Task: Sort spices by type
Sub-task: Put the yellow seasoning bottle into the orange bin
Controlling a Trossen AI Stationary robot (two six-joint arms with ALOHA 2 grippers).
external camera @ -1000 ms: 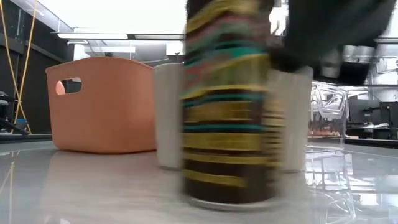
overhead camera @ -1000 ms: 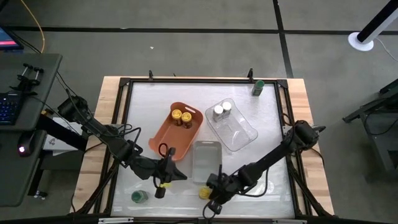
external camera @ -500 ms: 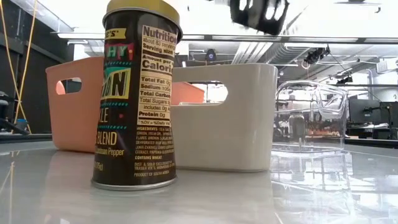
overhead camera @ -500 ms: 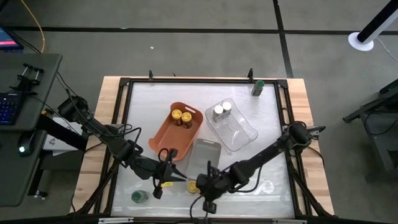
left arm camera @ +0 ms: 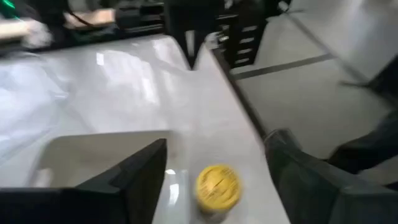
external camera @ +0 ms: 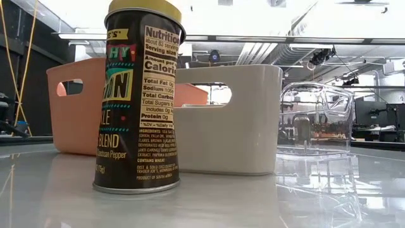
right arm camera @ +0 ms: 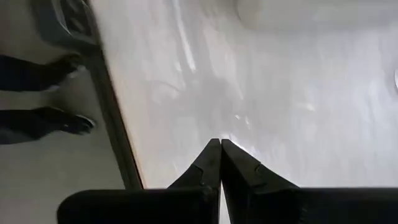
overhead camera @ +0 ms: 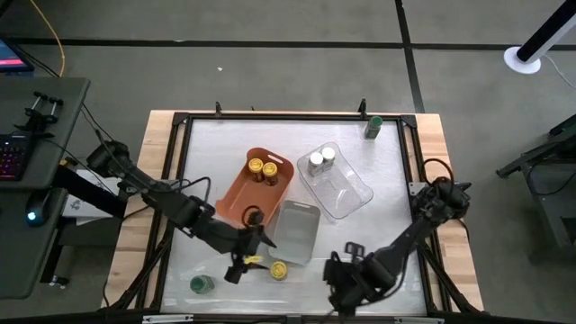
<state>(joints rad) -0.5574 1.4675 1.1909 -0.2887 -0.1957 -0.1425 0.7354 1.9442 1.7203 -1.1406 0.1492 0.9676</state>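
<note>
Now my left jaws point(overhead camera: 255, 258) hang spread wide well above the counter point(overhead camera: 378, 225), near its front edge and beside the grey tray point(overhead camera: 297, 232), with a yellow-lidded jar point(overhead camera: 278, 270) standing upright right in front of them. From the left wrist view, that same jar's yellow lid point(left arm camera: 217, 185) sits in the gap between my two dark fingers point(left arm camera: 134, 177), which do not touch it. At counter height, the jar point(external camera: 139, 95) fills the foreground, dark with a nutrition label, the orange tray point(external camera: 101, 104) and grey tray point(external camera: 237, 120) behind it.

My right jaws point(overhead camera: 343, 274) are pulled back near the counter's front edge, apart from the jar; the right wrist view shows the fingertips point(right arm camera: 219, 163) pressed together over bare counter, holding nothing.

Two more yellow-lidded jars point(overhead camera: 263, 168) stand together in the orange tray point(overhead camera: 236, 202). Two silver-lidded jars point(overhead camera: 321, 158) stand at the far end of the clear tray point(overhead camera: 346, 193). One green-lidded jar point(overhead camera: 200, 284) waits at the front left of the counter, and another green-lidded jar point(overhead camera: 373, 126) stands at the far right corner.
</note>
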